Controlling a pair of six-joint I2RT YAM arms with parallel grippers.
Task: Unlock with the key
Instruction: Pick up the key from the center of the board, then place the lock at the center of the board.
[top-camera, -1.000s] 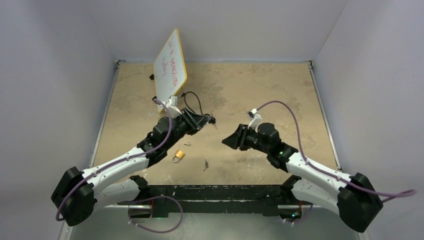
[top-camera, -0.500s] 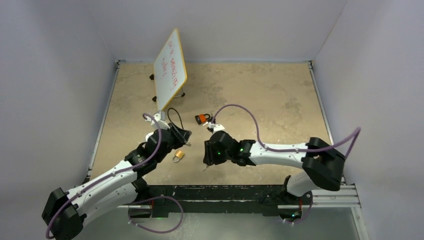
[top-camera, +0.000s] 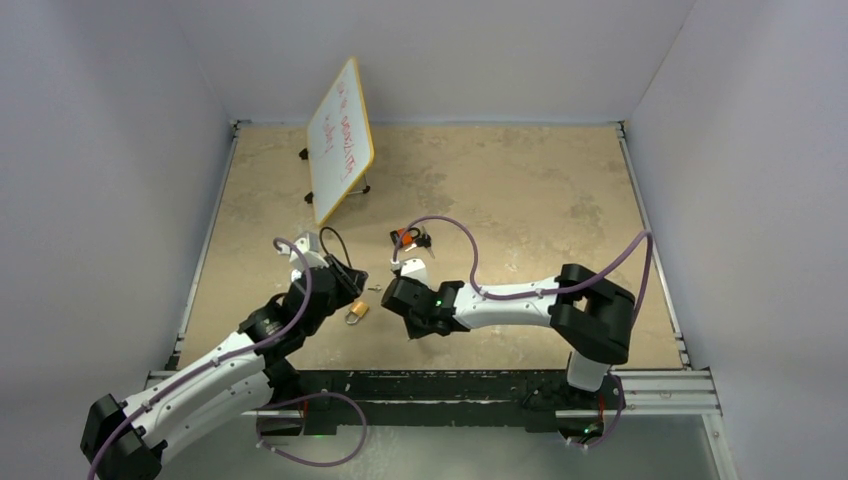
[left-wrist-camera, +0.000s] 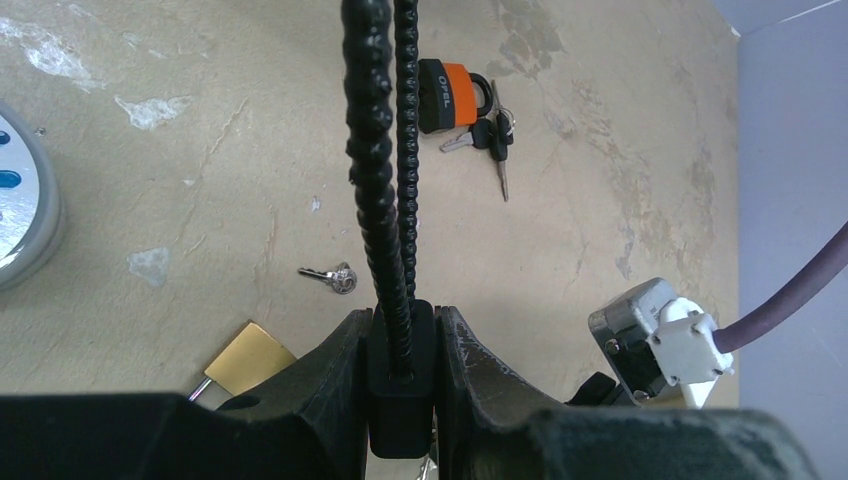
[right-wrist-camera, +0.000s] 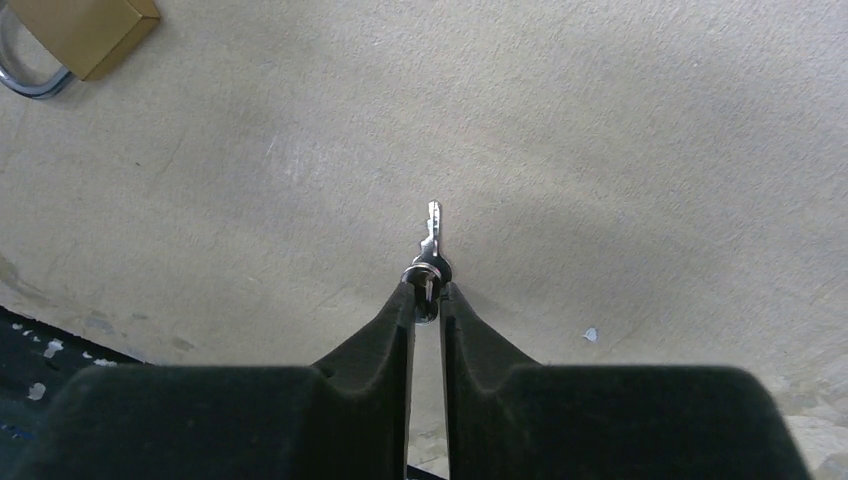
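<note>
Right gripper (right-wrist-camera: 426, 295) pinches small silver ringed key (right-wrist-camera: 431, 235) by head, on tan table (right-wrist-camera: 620, 150); brass padlock (right-wrist-camera: 85, 30) at key's 10 o'clock. Left gripper (left-wrist-camera: 402, 322) clamps black ribbed cable (left-wrist-camera: 370, 150). Key likely light, stiff, slippery: hold flat head.

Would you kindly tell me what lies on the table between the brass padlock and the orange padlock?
A small loose key, nearer the brass padlock than the orange padlock; left wrist view.
</note>
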